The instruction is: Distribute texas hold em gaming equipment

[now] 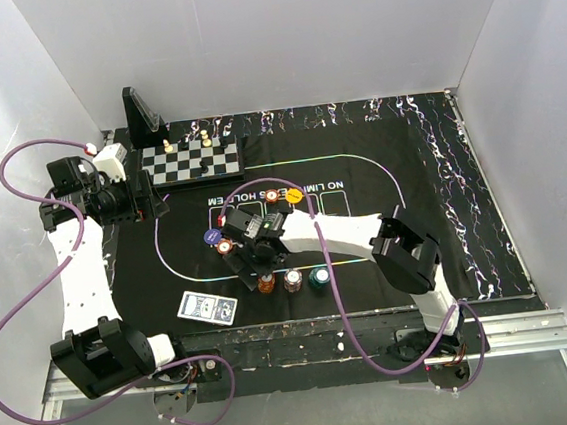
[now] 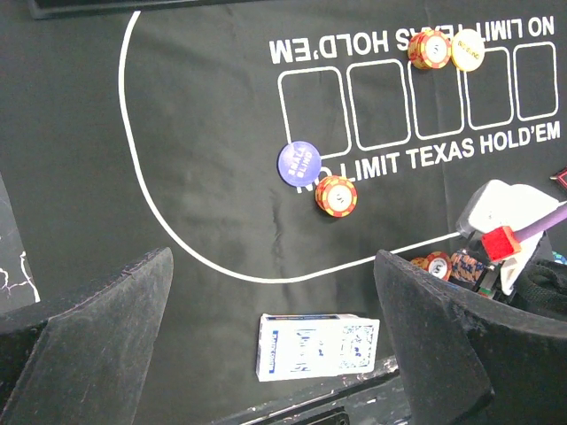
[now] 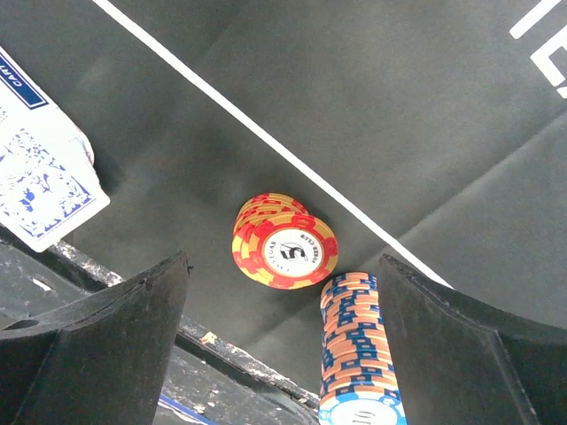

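Hovering with jaws spread wide, the right gripper point(image 3: 283, 266) is centred over the red-and-yellow chip stack point(image 3: 285, 251) so both fingers clear it.

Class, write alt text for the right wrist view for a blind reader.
A short red-and-yellow chip stack lies on the black mat, framed by the right gripper's open fingers. A taller orange stack stands beside it; cards at left.
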### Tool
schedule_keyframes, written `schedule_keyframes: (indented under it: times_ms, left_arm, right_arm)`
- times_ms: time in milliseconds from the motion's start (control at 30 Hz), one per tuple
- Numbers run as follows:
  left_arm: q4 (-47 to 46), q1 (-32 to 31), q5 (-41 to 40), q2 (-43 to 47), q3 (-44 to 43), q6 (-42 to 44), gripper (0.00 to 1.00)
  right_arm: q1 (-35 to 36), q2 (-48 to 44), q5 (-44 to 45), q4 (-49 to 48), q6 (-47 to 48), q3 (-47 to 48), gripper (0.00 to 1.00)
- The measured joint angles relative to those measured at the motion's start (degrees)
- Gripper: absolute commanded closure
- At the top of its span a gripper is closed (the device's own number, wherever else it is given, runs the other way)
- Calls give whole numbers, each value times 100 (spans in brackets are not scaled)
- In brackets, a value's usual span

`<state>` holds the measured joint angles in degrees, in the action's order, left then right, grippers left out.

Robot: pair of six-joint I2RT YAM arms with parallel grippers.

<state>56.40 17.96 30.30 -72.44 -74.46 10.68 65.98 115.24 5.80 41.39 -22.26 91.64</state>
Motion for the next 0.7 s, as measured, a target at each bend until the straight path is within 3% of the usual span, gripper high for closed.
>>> schedule_keyframes:
  times_ms: [267,700]
  left_arm:
    - [13,0,-76,2,0,20,2]
    - [11,0,-105,7,0,22,2]
  right_arm:
    - [4,249,-201,-103,-7,4,10]
    - [4,398,-282,-221,-52,-7,33]
